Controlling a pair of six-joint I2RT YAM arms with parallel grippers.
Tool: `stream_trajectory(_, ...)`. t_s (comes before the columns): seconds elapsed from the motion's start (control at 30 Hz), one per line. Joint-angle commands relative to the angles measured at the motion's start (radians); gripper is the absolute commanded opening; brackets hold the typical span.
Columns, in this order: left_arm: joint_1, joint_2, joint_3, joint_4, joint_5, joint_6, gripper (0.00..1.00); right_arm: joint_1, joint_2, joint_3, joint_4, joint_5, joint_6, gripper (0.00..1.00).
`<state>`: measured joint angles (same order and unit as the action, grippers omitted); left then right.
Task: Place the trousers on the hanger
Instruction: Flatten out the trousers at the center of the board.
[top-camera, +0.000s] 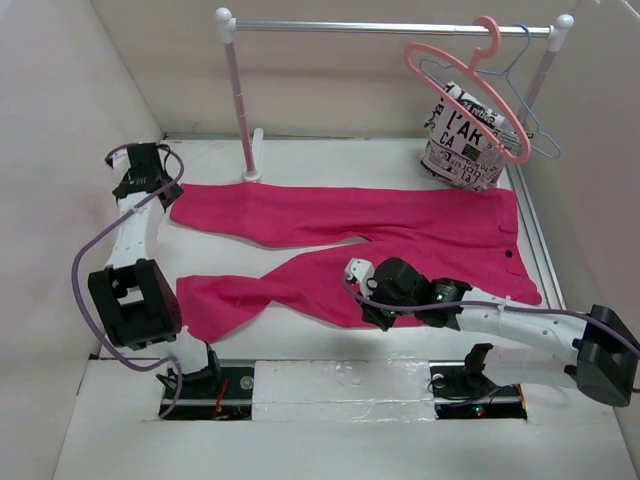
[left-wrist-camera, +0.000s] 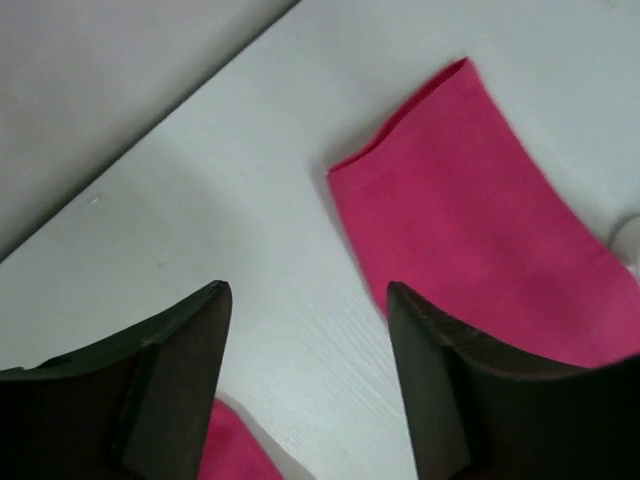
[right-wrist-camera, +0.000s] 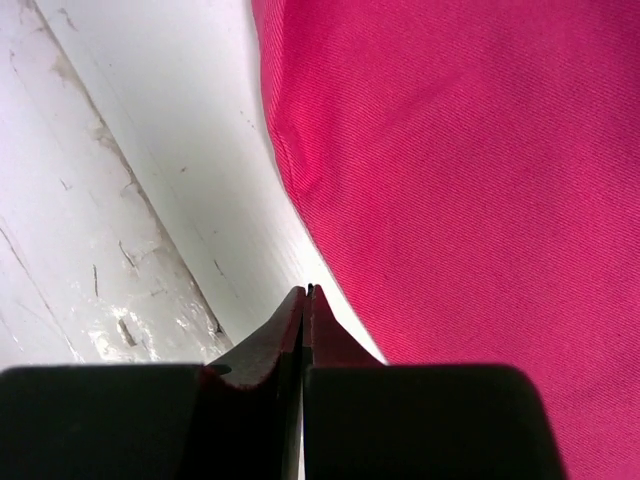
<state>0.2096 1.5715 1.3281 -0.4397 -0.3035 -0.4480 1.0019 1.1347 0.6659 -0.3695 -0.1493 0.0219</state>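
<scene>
Since the trousers (top-camera: 400, 235) lie flat on the tabletop (top-camera: 340, 165), well apart from the hanger (top-camera: 411, 58), my left end effector (left-wrist-camera: 305, 295) gapes above a cuff and my right end effector (right-wrist-camera: 305, 295) sits closed at a leg's edge

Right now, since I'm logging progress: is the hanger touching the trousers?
Apart. The top external view shows the hanger hooked on the rail, while the trousers lie flat on the table below it.

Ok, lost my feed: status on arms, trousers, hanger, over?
Left gripper open, empty, by leg cuff. Right gripper shut at trousers' near edge, pinch unclear. Trousers flat on table; hanger up on rail.
</scene>
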Motion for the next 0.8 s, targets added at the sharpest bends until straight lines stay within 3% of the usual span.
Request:
stream_trajectory(0.0,-0.012,-0.036,-0.105,0.006,0.049,-0.052,0.58,0.003,-0.032,0.021,0.006,0.007,-0.01,0.0)
stream_trajectory(0.07,-0.033,-0.118,-0.206,-0.019,0.101,-0.081,0.47,0.003,-0.058,0.0,0.017,0.011,-0.01,0.15)
stream_trajectory(0.17,-0.033,-0.303,-0.39,-0.06,0.184,-0.126,0.48,0.003,-0.105,-0.023,0.023,0.004,-0.048,0.5)
stream_trajectory(0.2,-0.033,-0.304,-0.391,-0.08,0.184,-0.129,0.52,0.003,-0.105,-0.023,0.023,0.004,-0.048,0.5)
stream_trajectory(0.27,-0.033,-0.371,-0.457,-0.125,0.214,-0.13,0.7,0.003,-0.13,-0.032,0.035,0.005,-0.068,0.54)
stream_trajectory(0.3,-0.033,-0.425,-0.518,-0.19,0.263,-0.159,0.72,0.003,-0.133,-0.032,0.05,0.002,-0.079,0.55)
stream_trajectory(0.53,-0.052,-0.455,-0.53,-0.221,0.339,-0.195,0.77,0.003,-0.108,-0.005,0.078,-0.07,-0.099,0.55)
stream_trajectory(0.77,-0.096,-0.413,-0.541,-0.217,0.328,-0.179,0.64,-0.02,0.022,0.079,0.161,-0.1,-0.143,0.67)
